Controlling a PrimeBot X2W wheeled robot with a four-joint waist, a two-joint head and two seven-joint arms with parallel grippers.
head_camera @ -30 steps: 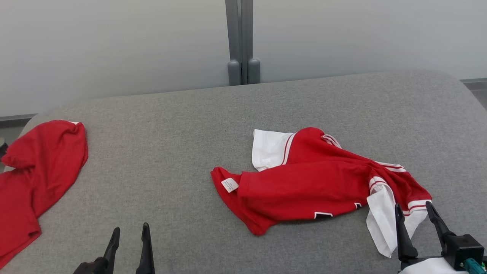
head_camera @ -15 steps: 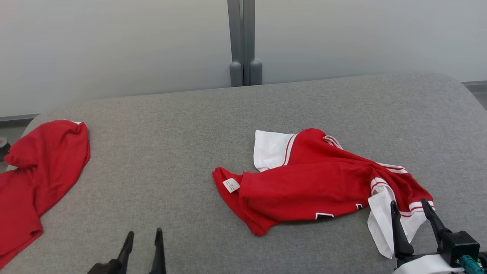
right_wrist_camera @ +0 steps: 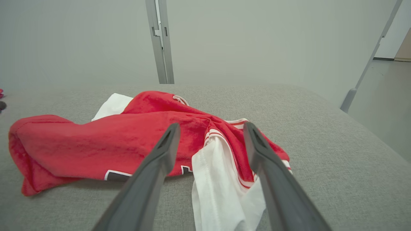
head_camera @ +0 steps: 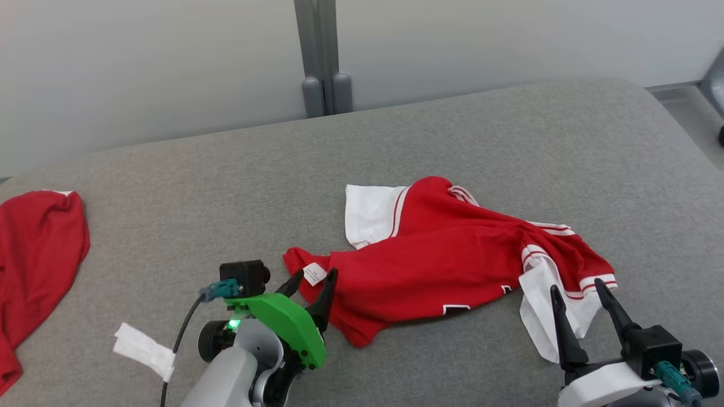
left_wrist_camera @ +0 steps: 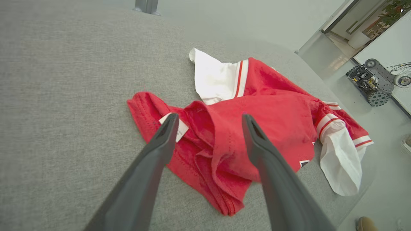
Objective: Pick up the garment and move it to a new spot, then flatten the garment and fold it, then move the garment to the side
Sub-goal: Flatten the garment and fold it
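The garment (head_camera: pixel 452 265) is a red shirt with white, red-striped sleeves, lying crumpled on the grey padded table (head_camera: pixel 226 186). My left gripper (head_camera: pixel 314 276) is open at the garment's left end, its fingers either side of the hem with the small white tag (head_camera: pixel 314 274). In the left wrist view the left gripper (left_wrist_camera: pixel 209 116) straddles a red fold of the garment (left_wrist_camera: pixel 273 118). My right gripper (head_camera: pixel 576 287) is open at the white sleeve (head_camera: pixel 537 316) on the right end. The right wrist view has the right gripper (right_wrist_camera: pixel 212 125) low over that sleeve of the garment (right_wrist_camera: pixel 96 141).
A second red garment (head_camera: pixel 34 265) lies at the table's left edge. A grey post (head_camera: pixel 322 56) stands behind the table against the pale wall. In the left wrist view a small wheeled machine (left_wrist_camera: pixel 369 83) stands on the floor beyond the table's right side.
The camera has turned, shifting the whole picture left. My left arm has reached forward and right to the garment's left end. The right gripper stays at the white sleeve, still open.
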